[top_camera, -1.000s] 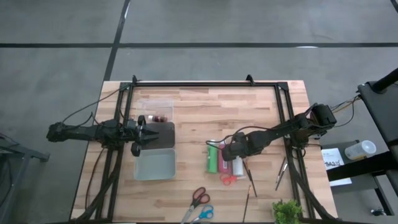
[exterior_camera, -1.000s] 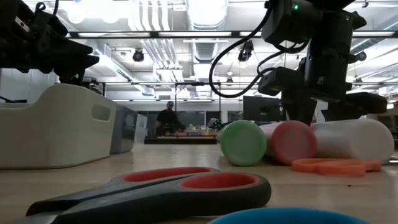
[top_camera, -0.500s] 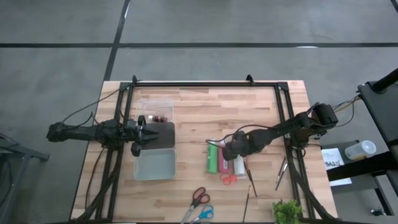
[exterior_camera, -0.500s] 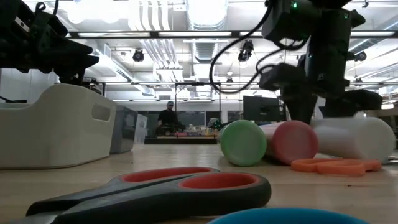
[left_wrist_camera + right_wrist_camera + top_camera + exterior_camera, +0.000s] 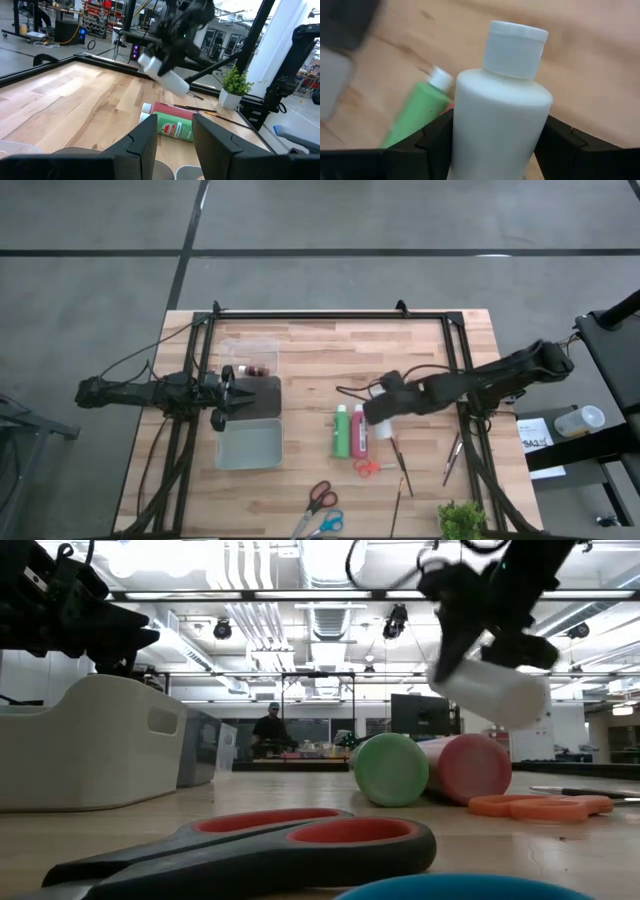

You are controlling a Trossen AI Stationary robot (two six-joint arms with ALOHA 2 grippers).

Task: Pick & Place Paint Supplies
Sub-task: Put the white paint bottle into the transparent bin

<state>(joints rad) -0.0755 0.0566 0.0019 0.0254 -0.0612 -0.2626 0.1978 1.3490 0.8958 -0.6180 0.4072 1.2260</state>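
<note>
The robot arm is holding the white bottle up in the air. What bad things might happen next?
1. The white bottle hangs tilted in the right gripper, above the table. If the grip slips, it might fall onto the red bottle or green bottle and send them rolling.
2. The left gripper waits, open, over the grey bin. If the bottle goes there, the two arms might bump.

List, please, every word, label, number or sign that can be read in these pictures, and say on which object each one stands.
No text can be read in any view.
Green plastic paint bottle lying on the wooden table: a red label patch, print too small to read.
White plastic paint bottle held in the right gripper: no print shows.
White paper beside the table: dark print, too blurred to read.
</note>
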